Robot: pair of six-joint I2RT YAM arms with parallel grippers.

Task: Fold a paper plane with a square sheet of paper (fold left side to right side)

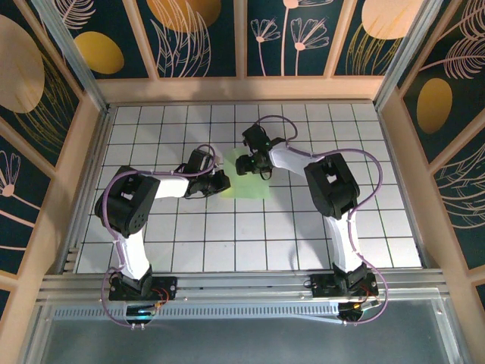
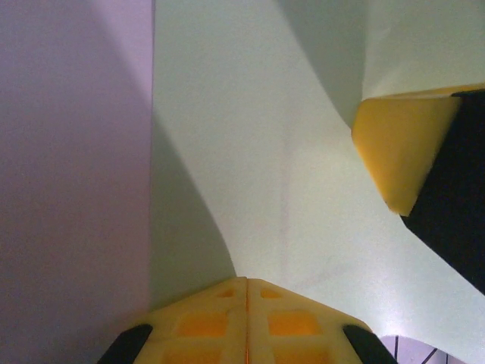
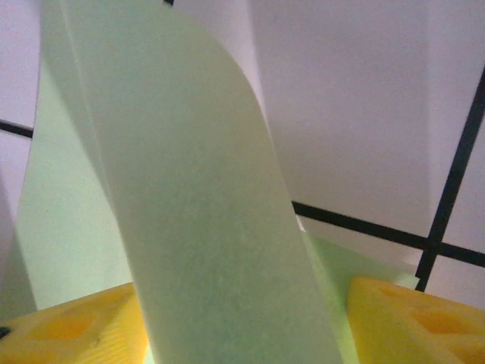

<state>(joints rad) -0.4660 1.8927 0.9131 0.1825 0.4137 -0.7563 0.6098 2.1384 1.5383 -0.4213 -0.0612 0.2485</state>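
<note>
At the near edge of the counter (image 1: 227,235), a metal rail (image 1: 242,282) is seen, to which the bases of both arms are bolted. From there the left arm (image 1: 125,205) is bent rightward and the right arm (image 1: 333,189) is bent leftward, so that both are brought toward the middle of the grid. The left hand (image 1: 218,183) is set at the left edge of the square sheet of paper (image 1: 256,186), which lies pale green around the middle of the counter, partly lifted off it. In the left wrist view, the left hand (image 2: 246,292) is shown with its yellow fingers pressed together along one seam. The sheet (image 2: 303,189) spreads out just beyond them, but it cannot be told whether an edge of it is caught between them. Farther on, a finger (image 2: 398,144) of the other hand is seen with paper curling above it. The right hand (image 1: 251,163) is held over the far part of the sheet. In its own view, the right hand (image 3: 246,303) is shown spread, and a curved flap of the sheet (image 3: 197,189) rises through the gap between its fingers. Behind the flap, the gridded counter (image 3: 356,114) is seen. The far side is closed by a dark wall (image 1: 204,38) painted with flowers and leaves.
</note>
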